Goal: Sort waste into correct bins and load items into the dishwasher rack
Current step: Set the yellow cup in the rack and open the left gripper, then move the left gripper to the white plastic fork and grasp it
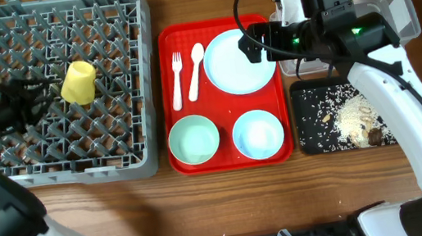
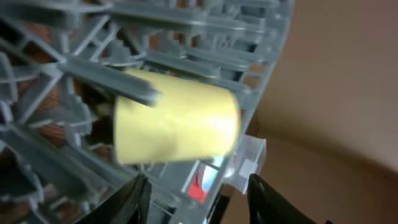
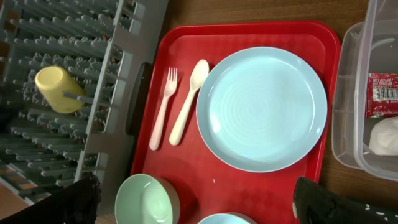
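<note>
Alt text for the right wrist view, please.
A red tray holds a light-blue plate, with a cream fork and spoon to its left and a pale-green bowl below. A yellow cup lies in the grey rack at left; a clear tub at right holds a red sachet and white tissue.

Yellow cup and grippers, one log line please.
yellow cup: in dishwasher rack, ungripped | left gripper: open | right gripper: open, above red tray
</note>
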Tool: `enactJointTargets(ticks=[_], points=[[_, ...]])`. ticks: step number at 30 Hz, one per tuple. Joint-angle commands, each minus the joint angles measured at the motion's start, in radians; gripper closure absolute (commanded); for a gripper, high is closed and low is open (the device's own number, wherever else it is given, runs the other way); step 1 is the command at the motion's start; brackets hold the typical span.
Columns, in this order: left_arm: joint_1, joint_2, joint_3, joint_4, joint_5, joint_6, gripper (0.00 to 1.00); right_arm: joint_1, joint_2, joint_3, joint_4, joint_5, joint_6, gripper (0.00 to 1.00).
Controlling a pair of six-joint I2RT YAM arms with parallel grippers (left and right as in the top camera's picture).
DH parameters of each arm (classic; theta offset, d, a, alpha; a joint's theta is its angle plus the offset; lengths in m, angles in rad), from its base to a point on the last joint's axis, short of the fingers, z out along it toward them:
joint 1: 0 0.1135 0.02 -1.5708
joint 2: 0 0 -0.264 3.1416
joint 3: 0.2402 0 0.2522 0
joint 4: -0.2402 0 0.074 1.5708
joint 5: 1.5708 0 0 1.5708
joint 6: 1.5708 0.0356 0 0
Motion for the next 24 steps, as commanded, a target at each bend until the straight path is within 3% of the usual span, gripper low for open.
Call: enactJointTargets(ticks=[1, 7, 10, 12, 19, 20, 21, 22, 23, 24], points=[[-0.008, -0.163, 0.0, 0.0, -0.051, -0.043, 0.49, 0.001, 0.013, -0.002, 0.003, -0.016, 0.009, 0.0], [-0.166, -0.401, 0.0, 0.008, -0.205, -0.064, 0.5, 0.001, 0.013, -0.002, 0.003, -0.016, 0.008, 0.0], [-0.343, -0.478, 0.0, 0.011, -0.379, -0.064, 0.67, 0.001, 0.013, -0.002, 0.003, -0.016, 0.009, 0.0], [-0.459, -0.485, 0.0, 0.012, -0.467, -0.064, 0.71, 0.001, 0.013, -0.002, 0.003, -0.016, 0.009, 0.0], [-0.868, -0.351, 0.0, 0.034, -0.783, -0.064, 0.93, 0.001, 0.013, -0.002, 0.003, -0.016, 0.008, 0.0], [-0.898, -0.321, 0.0, 0.053, -0.814, -0.064, 0.91, 0.001, 0.013, -0.002, 0.003, -0.016, 0.008, 0.0], [-0.911, -0.3, 0.0, 0.07, -0.835, -0.064, 0.83, 0.001, 0.013, -0.002, 0.003, -0.016, 0.008, 0.0], [-0.921, -0.278, 0.0, 0.092, -0.858, -0.064, 0.53, 0.001, 0.013, -0.002, 0.003, -0.016, 0.008, 0.0], [-0.926, -0.256, 0.0, 0.115, -0.874, -0.065, 0.45, 0.001, 0.013, -0.002, 0.003, -0.016, 0.008, 0.0], [-0.927, -0.235, 0.0, 0.138, -0.874, -0.066, 0.45, 0.001, 0.013, -0.002, 0.003, -0.016, 0.008, 0.0]])
